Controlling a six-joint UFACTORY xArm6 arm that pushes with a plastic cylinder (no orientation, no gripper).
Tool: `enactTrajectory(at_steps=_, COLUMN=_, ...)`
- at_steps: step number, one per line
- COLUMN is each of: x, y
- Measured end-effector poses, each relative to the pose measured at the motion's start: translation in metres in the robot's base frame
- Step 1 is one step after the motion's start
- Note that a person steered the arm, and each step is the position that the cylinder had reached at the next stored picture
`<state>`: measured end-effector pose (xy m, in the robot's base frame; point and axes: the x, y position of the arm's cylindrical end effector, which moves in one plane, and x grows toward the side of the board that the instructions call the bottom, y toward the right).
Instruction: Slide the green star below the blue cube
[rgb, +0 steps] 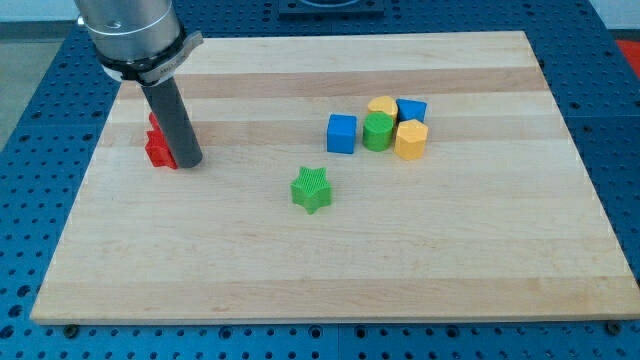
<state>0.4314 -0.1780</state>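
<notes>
The green star lies near the board's middle. The blue cube stands above it and slightly to the view's right, apart from it. My tip rests on the board at the view's left, well to the left of the star, with a red block touching or right beside the rod's left side and partly hidden by it.
To the right of the blue cube is a tight cluster: a green cylinder, a yellow block, a second yellow block and a small blue block. The wooden board lies on a blue perforated table.
</notes>
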Motion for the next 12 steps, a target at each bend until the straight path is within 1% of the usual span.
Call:
enactTrajectory(at_steps=1, x=0.014, y=0.026)
enactTrajectory(at_steps=2, x=0.014, y=0.046)
enactTrajectory(at_steps=4, x=0.016, y=0.044)
enactTrajectory(at_steps=5, x=0.033, y=0.044)
enactTrajectory(at_steps=6, x=0.074, y=0.070)
enactTrajectory(at_steps=7, x=0.099, y=0.109)
enactTrajectory(at_steps=8, x=0.088, y=0.112)
enactTrajectory(at_steps=9, x=0.070, y=0.143)
enactTrajectory(at_steps=10, x=0.058, y=0.188)
enactTrajectory(at_steps=11, x=0.040, y=0.190)
enactTrajectory(at_steps=12, x=0.022, y=0.175)
